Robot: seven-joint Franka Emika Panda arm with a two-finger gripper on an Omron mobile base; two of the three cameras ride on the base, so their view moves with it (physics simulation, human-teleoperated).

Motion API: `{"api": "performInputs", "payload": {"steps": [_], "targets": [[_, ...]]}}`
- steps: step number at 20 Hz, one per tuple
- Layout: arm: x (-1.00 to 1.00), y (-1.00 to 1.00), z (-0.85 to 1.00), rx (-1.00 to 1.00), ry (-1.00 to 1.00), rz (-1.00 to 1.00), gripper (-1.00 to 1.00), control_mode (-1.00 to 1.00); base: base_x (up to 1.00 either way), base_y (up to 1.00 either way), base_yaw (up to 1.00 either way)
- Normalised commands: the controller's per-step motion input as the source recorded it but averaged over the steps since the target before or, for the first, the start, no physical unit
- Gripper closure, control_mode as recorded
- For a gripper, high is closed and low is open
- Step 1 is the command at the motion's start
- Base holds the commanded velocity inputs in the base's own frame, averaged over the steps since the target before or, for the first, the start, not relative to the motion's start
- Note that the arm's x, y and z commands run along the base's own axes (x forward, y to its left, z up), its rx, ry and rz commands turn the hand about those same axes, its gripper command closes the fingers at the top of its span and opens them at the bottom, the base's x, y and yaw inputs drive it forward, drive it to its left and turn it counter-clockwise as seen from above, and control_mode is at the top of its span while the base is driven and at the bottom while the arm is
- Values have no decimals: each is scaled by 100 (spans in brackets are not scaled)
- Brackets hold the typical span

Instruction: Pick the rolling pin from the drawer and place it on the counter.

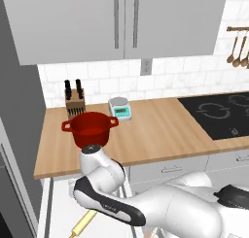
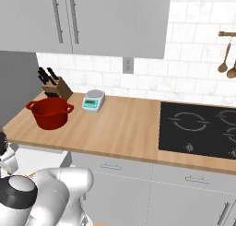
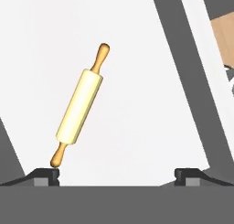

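In the hand view the gripper [image 3: 116, 175] hangs over the open drawer [image 3: 137, 81], its fingertips spread wide apart. The rolling pin [image 3: 80, 105] lies on the drawer floor ahead of the gripper and toward its left fingertip, slanted, its near handle just beside that fingertip and its far handle pointing away. A drawer wall runs along the gripper's right, and a corner of the counter [image 3: 222, 40] shows beyond it.

From the left base view, the counter [image 1: 155, 130] lies above and behind the gripper. On it stand a pot [image 1: 90, 127] nearest the front edge, a knife block [image 1: 75, 102] behind the pot, a kitchen scale [image 1: 120, 108] right of the block, and a cooktop [image 1: 221, 113] far right.
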Motion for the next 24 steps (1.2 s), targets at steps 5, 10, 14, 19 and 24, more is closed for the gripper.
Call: {"api": "performInputs", "payload": {"steps": [5,10,14,19,24], "targets": [[9,19,-49,-5,2,-6,-100,-100,0,0,0],[12,1,-50,0,0,-4,-100,-100,0,0,0],[12,0,-57,0,0,-3,-100,-100,0,0,0],[15,6,-47,0,0,-2,-100,-100,0,0,0],[26,19,-25,-1,-1,-1,-100,-100,0,0,0]]}}
